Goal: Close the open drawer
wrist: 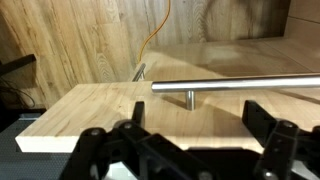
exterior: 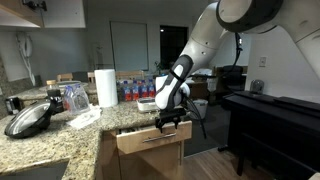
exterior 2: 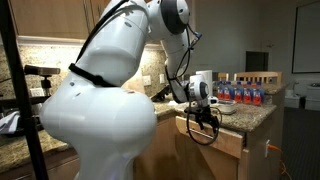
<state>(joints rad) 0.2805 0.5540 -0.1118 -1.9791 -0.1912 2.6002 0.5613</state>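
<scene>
My gripper (wrist: 188, 145) was wide open and empty, facing the drawer (wrist: 90, 115) front; I judged a straight inward push came next.

I see a kitchen. A speckled brown stone counter (exterior: 75, 138) holds a tall white paper towel roll (exterior: 106, 87) and a round black pan (exterior: 28, 120), above a light-brown wooden drawer (exterior: 150, 138).

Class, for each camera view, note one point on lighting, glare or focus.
Wrist view: glare streaks the handle; the gripper is dark and soft. In an exterior view the arm looms bright; in an exterior view the drawer is evenly lit, without glare.
</scene>
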